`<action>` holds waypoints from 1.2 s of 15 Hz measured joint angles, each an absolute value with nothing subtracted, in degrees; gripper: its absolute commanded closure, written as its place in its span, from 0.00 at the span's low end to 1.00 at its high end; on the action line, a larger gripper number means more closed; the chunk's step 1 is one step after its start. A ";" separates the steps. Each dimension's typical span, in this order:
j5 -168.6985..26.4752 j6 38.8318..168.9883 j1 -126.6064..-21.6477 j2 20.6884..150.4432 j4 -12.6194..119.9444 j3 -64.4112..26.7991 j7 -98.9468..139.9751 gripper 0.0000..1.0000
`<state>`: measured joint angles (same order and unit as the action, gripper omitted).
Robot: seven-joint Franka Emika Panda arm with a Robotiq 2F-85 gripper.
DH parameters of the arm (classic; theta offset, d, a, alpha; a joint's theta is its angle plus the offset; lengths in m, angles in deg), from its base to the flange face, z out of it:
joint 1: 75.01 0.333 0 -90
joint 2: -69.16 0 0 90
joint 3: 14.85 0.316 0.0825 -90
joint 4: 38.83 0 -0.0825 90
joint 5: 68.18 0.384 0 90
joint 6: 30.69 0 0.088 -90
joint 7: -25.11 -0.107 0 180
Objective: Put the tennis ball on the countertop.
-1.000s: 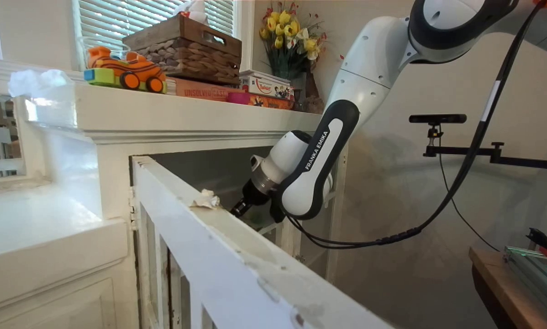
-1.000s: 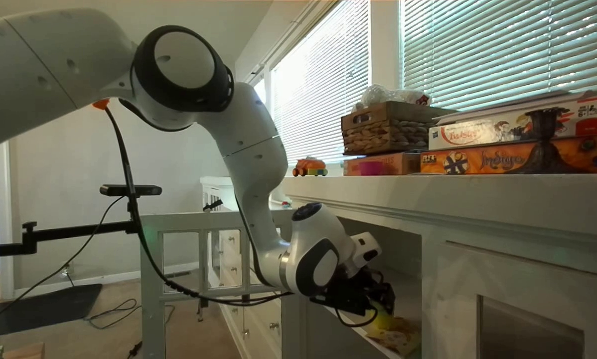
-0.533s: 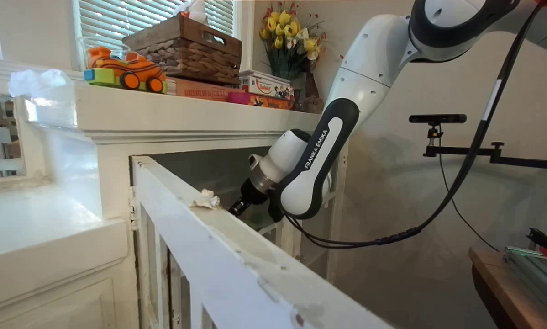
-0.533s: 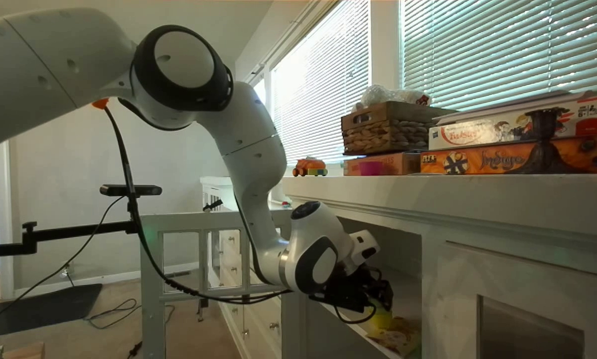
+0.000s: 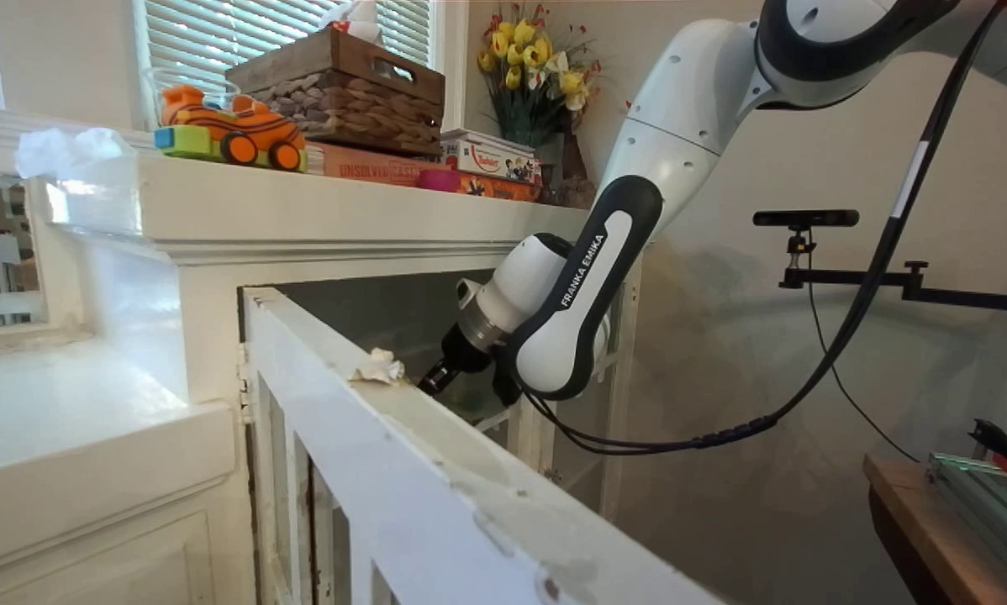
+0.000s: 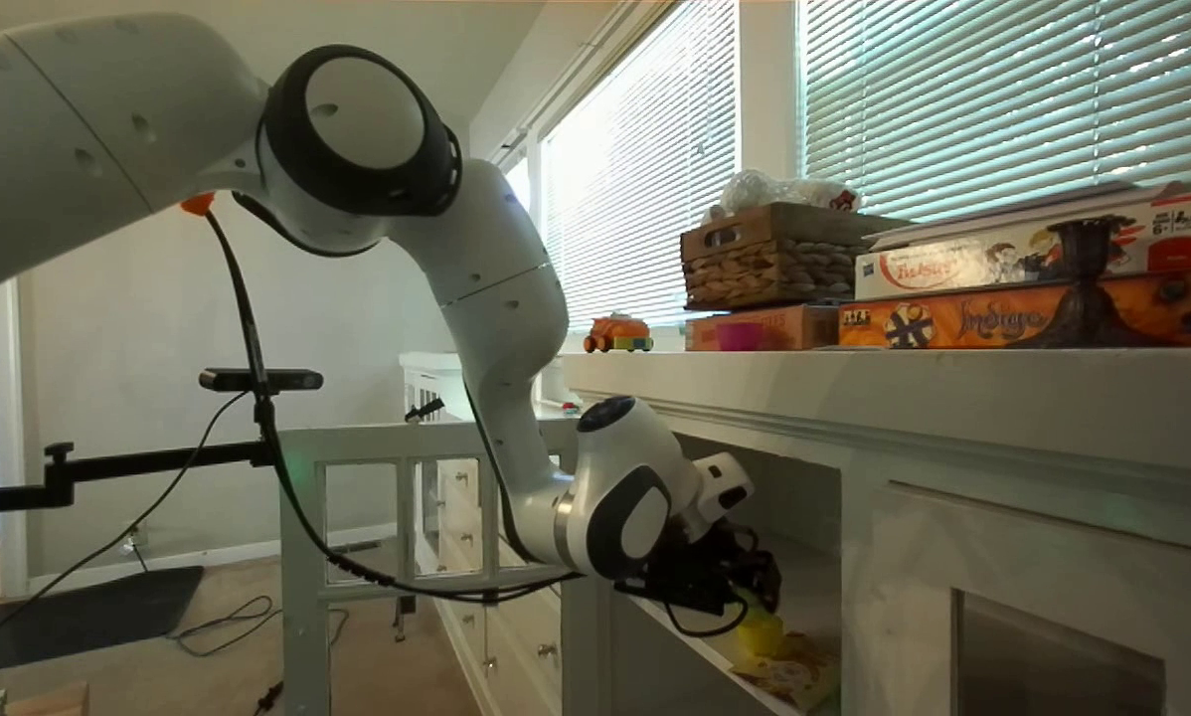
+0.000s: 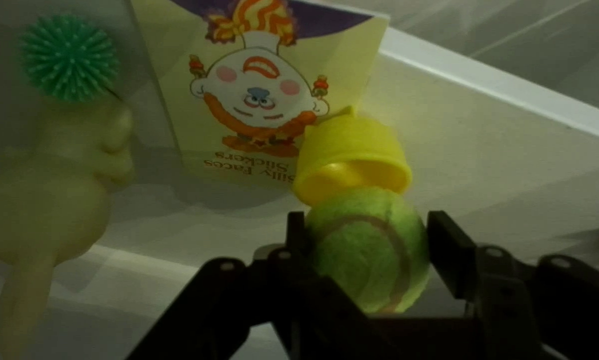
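Note:
The tennis ball [image 7: 367, 250] is yellow-green with a curved seam and sits between my fingers in the wrist view. My gripper [image 7: 367, 240] is shut on it, with a finger against each side. In an exterior view the gripper [image 6: 755, 587] is inside the open cabinet, below the countertop, and mostly covers the ball [image 6: 751, 605]. In an exterior view the gripper tip [image 5: 433, 382] shows just over the open door, and the ball is hidden there. The white countertop [image 5: 369, 202] runs above the cabinet opening and also shows in an exterior view [image 6: 953, 393].
A yellow cup [image 7: 352, 150] lies by the ball on a sticker booklet [image 7: 259, 100]. A green spiky ball [image 7: 69, 57] and pale figure [image 7: 54, 200] lie left. The countertop bears a basket [image 5: 344, 101], game boxes [image 6: 1003, 313] and an orange toy [image 5: 234, 130]. A cabinet door [image 5: 470, 454] stands open.
My gripper has risen slightly inside the cabinet, and more of the yellow cup shows beneath it. Nothing on the countertop has moved.

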<state>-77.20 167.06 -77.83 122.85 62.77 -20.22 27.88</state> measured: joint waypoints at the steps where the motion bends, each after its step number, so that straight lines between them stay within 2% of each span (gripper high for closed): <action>1: -77.20 167.21 -77.75 122.54 63.15 -20.22 27.88 0.63; 7: -77.20 167.19 -76.86 117.77 69.04 -19.71 27.88 0.63; 15: -77.28 166.45 -76.27 106.97 83.55 -18.90 28.45 0.63; 18: -78.70 164.10 -78.38 102.90 89.25 -15.81 28.73 0.63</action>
